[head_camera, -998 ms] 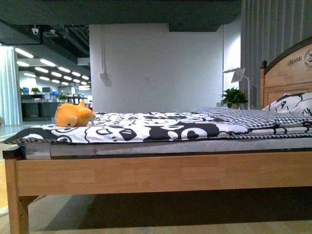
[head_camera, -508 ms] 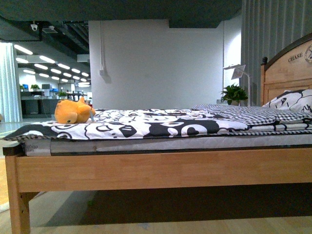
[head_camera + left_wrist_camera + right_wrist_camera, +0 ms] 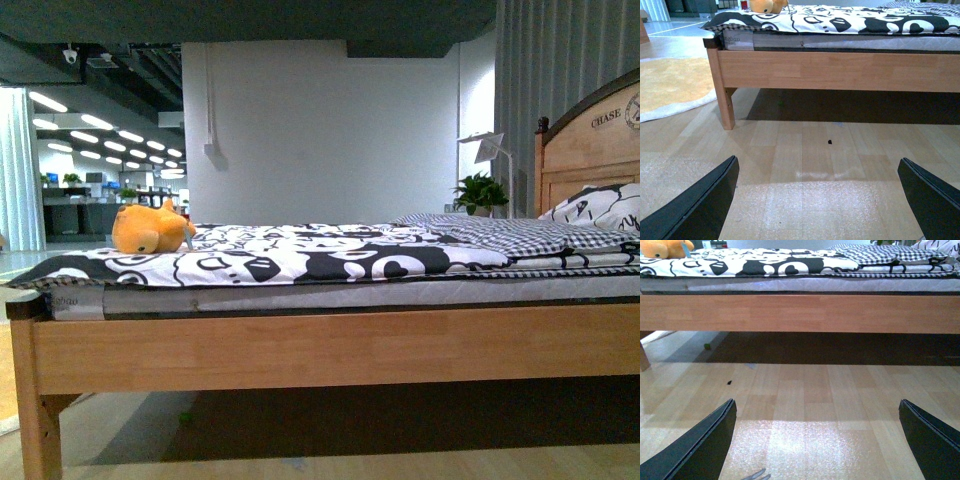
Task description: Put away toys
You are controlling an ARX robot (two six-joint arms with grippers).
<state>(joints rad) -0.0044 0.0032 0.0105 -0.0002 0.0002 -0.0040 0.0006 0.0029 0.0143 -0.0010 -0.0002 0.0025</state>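
One fuzzy orange-yellow plush toy (image 3: 150, 229) lies on the bed (image 3: 330, 350); left gripper (image 3: 817, 159) and right gripper (image 3: 816, 401) gape empty.

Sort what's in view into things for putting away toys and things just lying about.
For the job: orange plush toy on the duvet; left gripper and right gripper, both open.
Just lying about: bed frame, duvet, checked blanket, pillow, potted plant, lamp, rug.

Left gripper (image 3: 817, 160) and right gripper (image 3: 816, 400), both empty, dark fingers (image 3: 700, 210) wide apart.
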